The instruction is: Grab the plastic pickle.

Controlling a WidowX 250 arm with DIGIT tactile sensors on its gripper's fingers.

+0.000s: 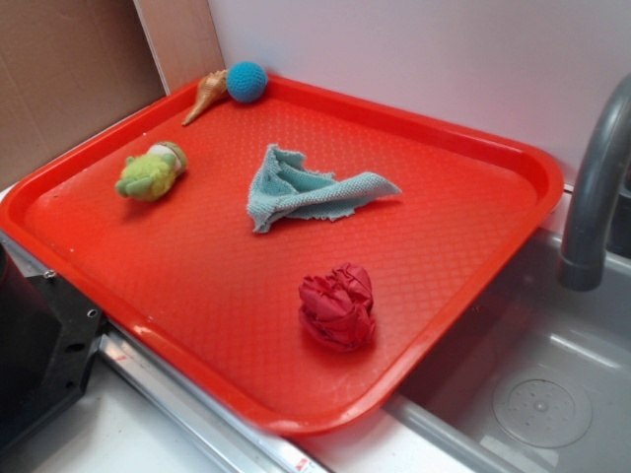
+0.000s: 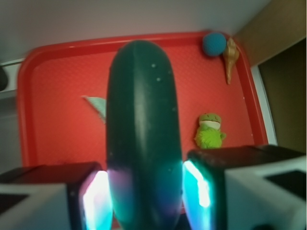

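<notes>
In the wrist view the plastic pickle, a glossy dark teal-green capsule, fills the middle of the frame and stands up between my two lit fingers. My gripper is shut on its lower end, high above the red tray. The exterior view shows neither the pickle nor the gripper. There only the arm's dark base shows, at the lower left.
On the red tray lie a teal cloth, a crumpled red cloth, a fuzzy yellow-green plush, a blue knitted ball and an orange shell. A grey faucet and sink stand to the right.
</notes>
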